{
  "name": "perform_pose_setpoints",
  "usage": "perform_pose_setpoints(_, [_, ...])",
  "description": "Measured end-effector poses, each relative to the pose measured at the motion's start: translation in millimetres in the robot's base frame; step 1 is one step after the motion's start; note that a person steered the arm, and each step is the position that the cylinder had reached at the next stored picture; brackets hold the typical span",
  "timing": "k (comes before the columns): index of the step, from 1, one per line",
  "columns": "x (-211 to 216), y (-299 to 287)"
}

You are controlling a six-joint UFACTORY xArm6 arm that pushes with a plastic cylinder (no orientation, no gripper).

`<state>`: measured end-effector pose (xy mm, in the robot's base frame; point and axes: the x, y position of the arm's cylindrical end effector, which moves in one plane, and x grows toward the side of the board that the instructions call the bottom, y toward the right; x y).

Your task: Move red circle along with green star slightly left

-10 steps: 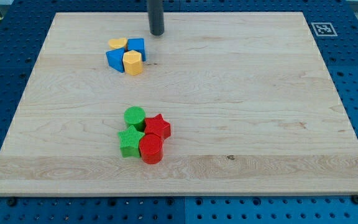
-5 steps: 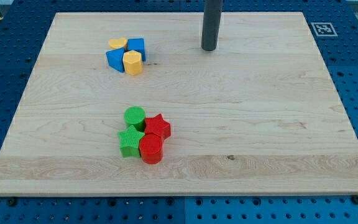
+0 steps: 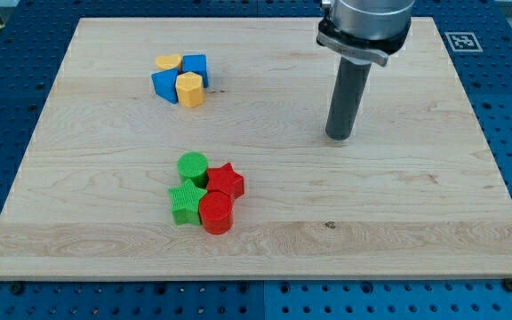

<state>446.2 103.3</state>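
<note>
Ribbed red circle (image 3: 215, 214) touching green star (image 3: 186, 204); my tip (image 3: 339, 138) well apart, holding nothing.

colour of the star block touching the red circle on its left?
Green: the green star sits against the red circle, clearest in the camera view.

Tool tip (image 3: 339, 138) upper-right of star (image 3: 186, 204).

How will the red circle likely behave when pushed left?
The red circle looks squat and flat-based, so it should slide, not tip or roll. It touches the green star on its left, so both probably move together. My tip is far to its upper right.
</note>
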Motion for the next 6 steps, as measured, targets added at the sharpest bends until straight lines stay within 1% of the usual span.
perform_pose_setpoints(1, [0, 0])
perform_pose_setpoints(2, [9, 0])
perform_pose_setpoints(3, [36, -8])
perform_pose_setpoints(4, [42, -23])
perform_pose_setpoints(6, [43, -79])
